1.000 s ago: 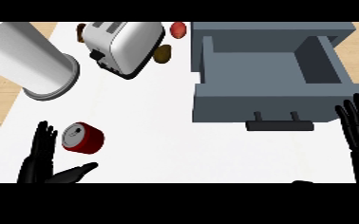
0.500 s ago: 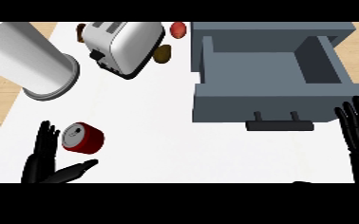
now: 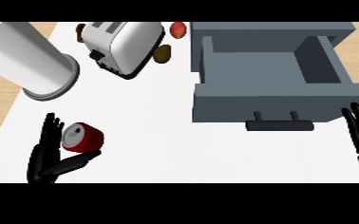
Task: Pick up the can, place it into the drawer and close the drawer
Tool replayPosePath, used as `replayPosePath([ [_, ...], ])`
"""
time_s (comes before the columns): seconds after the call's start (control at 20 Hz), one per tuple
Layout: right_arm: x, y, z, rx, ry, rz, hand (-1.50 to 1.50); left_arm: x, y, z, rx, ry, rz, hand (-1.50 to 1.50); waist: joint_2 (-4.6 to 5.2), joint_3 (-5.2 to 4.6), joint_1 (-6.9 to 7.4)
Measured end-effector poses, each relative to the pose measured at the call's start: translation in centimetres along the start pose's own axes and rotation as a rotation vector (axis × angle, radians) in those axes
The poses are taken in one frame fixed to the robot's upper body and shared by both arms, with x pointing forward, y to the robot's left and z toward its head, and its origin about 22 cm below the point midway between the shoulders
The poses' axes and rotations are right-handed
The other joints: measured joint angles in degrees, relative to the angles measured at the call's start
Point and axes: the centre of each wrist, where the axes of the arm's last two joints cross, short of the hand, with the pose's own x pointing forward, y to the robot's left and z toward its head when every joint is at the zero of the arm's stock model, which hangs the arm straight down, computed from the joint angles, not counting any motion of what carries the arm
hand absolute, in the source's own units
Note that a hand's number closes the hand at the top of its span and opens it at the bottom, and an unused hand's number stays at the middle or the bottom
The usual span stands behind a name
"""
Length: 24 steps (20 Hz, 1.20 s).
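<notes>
Task progress is at the first stage: the small red cylindrical can with a silver top stands upright on the white table, at the near left, well apart from the grey open drawer, which stands pulled out at the far right with its dark bar handle facing the robot. The left hand is set around the can: its straight fingers stand just beside the can's silver end, and the thumb reaches under the can's near side, so the hand is spread and brackets the can without yet curling round it. Whether the fingers touch the can cannot be told. The right hand shows only as straight, relaxed fingers at the right edge, just beside the drawer's front corner, resting. Judged from this layout, nothing is complete: the grasp, the lift, the transfer across the table into the drawer's cavity, and the push to close all remain. Compared with the frame half a second earlier, the can and the drawer occupy practically the same positions, while the left hand has moved forward and right, closer around the can, and the right hand has shifted right; no closing of the left fingers is discernible. Unrelated items sit at the far left: a large brushed-metal cylinder and a silver toaster.
</notes>
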Motion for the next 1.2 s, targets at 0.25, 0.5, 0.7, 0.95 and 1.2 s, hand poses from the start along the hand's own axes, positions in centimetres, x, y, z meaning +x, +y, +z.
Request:
replayPosePath([
  [0.25, 0.2, -0.3, 0.4, -0.002, -0.005, -0.002, -1.50, 0.1, -1.2, -0.9, -0.008, -0.003, 0.009, -1.50, 0.00, 0.00, -0.03],
  [0.5, 0.6, -0.3, 0.3, -0.003, -0.004, -0.006, -1.50, -0.3, -1.9, -2.2, -0.023, -0.004, 0.012, -1.50, -0.01, 0.00, -0.06],
  [0.7, 0.7, -0.7, 0.8, 0.002, -0.001, -0.005, -1.50, -0.3, -2.6, -2.5, -0.050, -0.012, 0.009, -1.50, 0.00, 0.00, -0.07],
  [0.95, 0.9, -0.3, 0.1, 0.004, 0.002, -0.010, -1.50, -0.2, -3.8, -3.2, -0.068, -0.032, 0.031, 1.50, -0.02, 0.02, -0.04],
  [1.2, 0.7, -0.2, 0.8, -0.007, -0.002, -0.018, -1.50, 0.4, -4.8, -3.5, -0.103, -0.055, 0.075, 1.50, -0.04, 0.04, -0.04],
])
